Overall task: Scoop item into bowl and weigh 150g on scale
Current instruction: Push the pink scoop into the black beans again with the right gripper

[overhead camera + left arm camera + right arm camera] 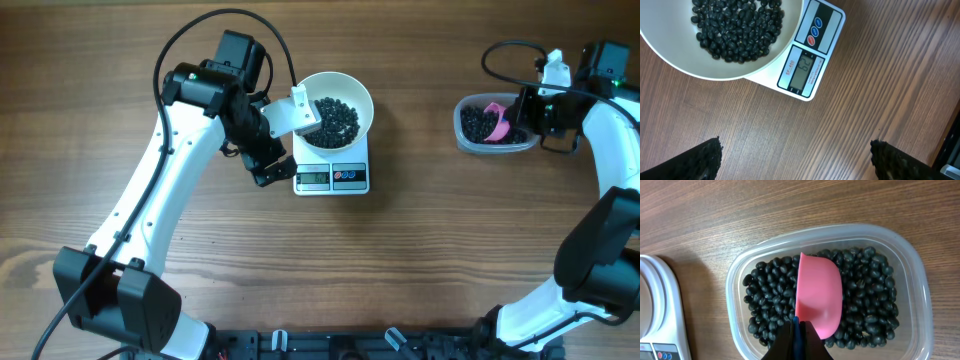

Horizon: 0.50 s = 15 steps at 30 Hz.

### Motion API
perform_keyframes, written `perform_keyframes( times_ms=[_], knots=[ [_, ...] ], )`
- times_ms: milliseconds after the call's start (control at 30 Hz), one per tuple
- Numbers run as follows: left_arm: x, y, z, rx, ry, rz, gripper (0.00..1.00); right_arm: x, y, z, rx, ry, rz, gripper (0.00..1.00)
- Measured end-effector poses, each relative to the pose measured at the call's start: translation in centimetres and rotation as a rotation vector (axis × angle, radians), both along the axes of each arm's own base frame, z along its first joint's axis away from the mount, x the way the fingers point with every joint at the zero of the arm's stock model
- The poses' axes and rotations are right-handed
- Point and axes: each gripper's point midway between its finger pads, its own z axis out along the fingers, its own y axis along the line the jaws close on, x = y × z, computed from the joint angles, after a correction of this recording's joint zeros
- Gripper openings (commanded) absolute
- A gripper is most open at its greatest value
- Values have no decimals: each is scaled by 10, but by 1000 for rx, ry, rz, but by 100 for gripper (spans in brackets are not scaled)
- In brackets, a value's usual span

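Observation:
The white bowl [362,100] stands on the white scale [332,178] and holds a heap of black beans [337,118]. In the left wrist view the bowl [715,70], its beans [737,27] and the lit scale display [805,70] lie ahead of my left gripper [797,160]. That gripper is wide open over bare wood, just left of the scale [272,170]. My right gripper [798,335] is shut on the blue handle of a pink scoop [819,297]. The scoop rests among black beans [865,295] in a clear tub [735,280]; no beans show on its pink face.
The clear tub [470,140] sits at the right of the table, well apart from the scale. A corner of the scale [660,315] shows at the left edge of the right wrist view. Bare wood lies between scale and tub.

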Motion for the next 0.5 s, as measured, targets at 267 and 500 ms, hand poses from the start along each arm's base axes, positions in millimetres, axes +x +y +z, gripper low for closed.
perform_keyframes(
  times_ms=[267,500],
  knots=[
    [0,0,0,0,0,0,100,1,0,-1,-2,-6,3,4],
    [0,0,0,0,0,0,100,-1,1,-1,-1,-1,11,4]
  ],
)
